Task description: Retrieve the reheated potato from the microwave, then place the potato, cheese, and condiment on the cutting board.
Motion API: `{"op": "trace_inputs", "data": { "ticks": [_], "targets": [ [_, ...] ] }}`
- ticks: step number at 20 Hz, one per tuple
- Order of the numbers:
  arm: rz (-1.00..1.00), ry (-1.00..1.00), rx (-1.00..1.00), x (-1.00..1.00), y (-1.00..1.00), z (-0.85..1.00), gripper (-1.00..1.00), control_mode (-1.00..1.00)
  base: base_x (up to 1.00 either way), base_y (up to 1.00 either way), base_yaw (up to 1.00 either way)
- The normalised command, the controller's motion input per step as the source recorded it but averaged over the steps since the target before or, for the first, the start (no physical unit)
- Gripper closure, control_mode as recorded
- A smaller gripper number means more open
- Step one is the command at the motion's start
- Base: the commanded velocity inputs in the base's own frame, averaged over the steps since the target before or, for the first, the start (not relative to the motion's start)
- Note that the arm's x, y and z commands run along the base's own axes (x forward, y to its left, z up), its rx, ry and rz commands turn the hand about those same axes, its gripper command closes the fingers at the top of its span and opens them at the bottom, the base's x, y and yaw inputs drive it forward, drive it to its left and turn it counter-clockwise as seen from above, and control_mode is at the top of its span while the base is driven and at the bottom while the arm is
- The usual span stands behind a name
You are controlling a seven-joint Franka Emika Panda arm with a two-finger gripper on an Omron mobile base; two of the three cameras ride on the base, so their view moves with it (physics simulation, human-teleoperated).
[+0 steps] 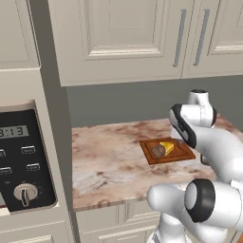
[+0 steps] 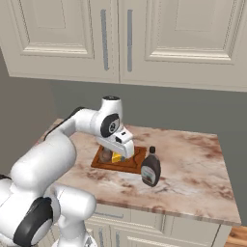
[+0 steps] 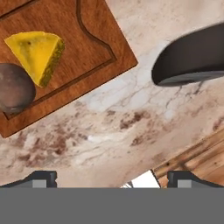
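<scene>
Holding potato and cheese — cutting board.

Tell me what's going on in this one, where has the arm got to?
The potato and the cheese already lie side by side on the cutting board. The condiment still stands upright on the marble counter just off the board's edge. The gripper hovers above the counter near the board's corner, fingers spread wide and holding nothing. Nothing obvious is left to move.
</scene>
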Motion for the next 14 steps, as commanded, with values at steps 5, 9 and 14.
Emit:
{"op": "trace_inputs", "data": {
  "ticks": [5, 9, 14],
  "targets": [
    [0.10, -0.06, -0.04, -0.36, -0.27, 0.30, -1.00, -1.00, 0.00, 0.00, 0.00],
    [0.13, -0.19, 0.00, -0.38, -0.26, 0.19, -1.00, -1.00, 0.00, 0.00, 0.00],
    [0.05, -0.10, -0.02, -0.07, -0.23, 0.23, -1.00, -1.00, 0.00, 0.00, 0.00]
  ]
}}
